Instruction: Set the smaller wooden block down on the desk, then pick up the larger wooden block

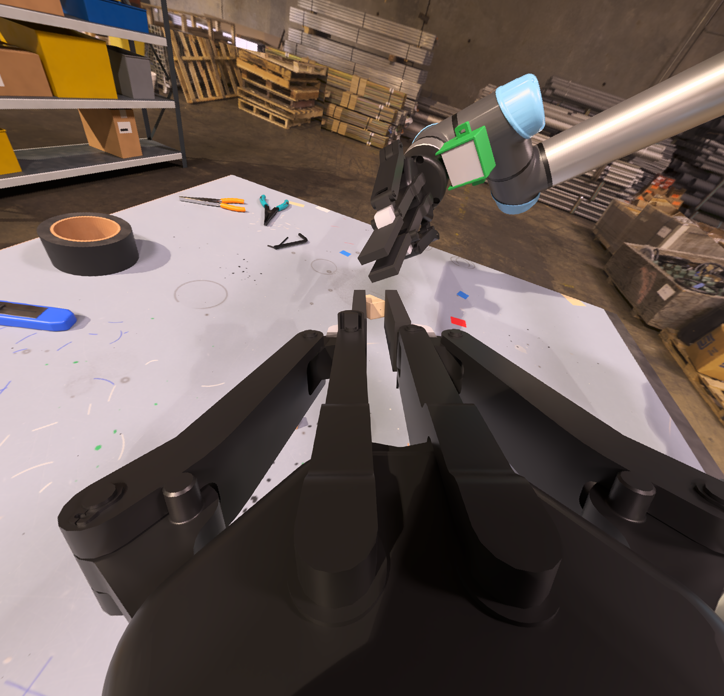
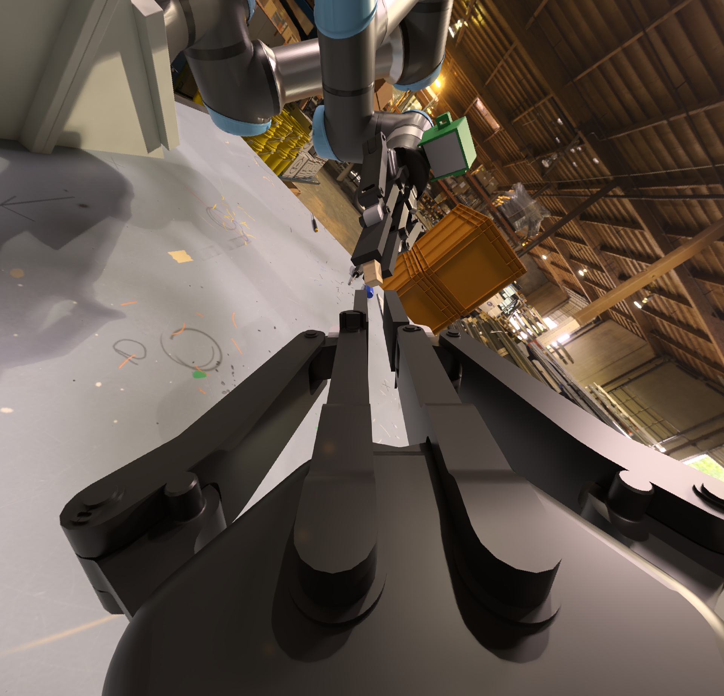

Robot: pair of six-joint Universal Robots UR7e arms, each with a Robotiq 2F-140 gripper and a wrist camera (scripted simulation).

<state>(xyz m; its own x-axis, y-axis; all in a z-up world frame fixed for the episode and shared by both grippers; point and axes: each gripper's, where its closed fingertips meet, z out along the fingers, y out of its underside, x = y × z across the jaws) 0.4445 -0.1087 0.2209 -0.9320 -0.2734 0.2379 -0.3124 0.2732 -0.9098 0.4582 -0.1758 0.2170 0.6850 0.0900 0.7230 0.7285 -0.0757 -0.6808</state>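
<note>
left hand (image 1: 375, 305) clamped on block (image 1: 375, 306) | right hand (image 2: 375, 305) together, empty, at 12 | lower to tabletop (image 1: 235, 364) before you release

Place: a warehouse hall with a dull concrete wall (image 1: 509, 15) and a brown, worn floor (image 1: 243, 141).
Shelving: a grey metal rack (image 1: 98, 101) at the left, holding cardboard boxes (image 1: 23, 74), a yellow box (image 1: 74, 62) and a blue bin (image 1: 105, 9).
Stacks: wooden pallets (image 1: 274, 86) along the wall, bundles of grey metal bars (image 1: 360, 39) behind them, dark pipes (image 1: 627, 184) to the right.
Roof: timber beams (image 2: 587, 109) with small bright lamps (image 2: 580, 272).
Other: an orange plastic crate (image 2: 454, 270).
</note>
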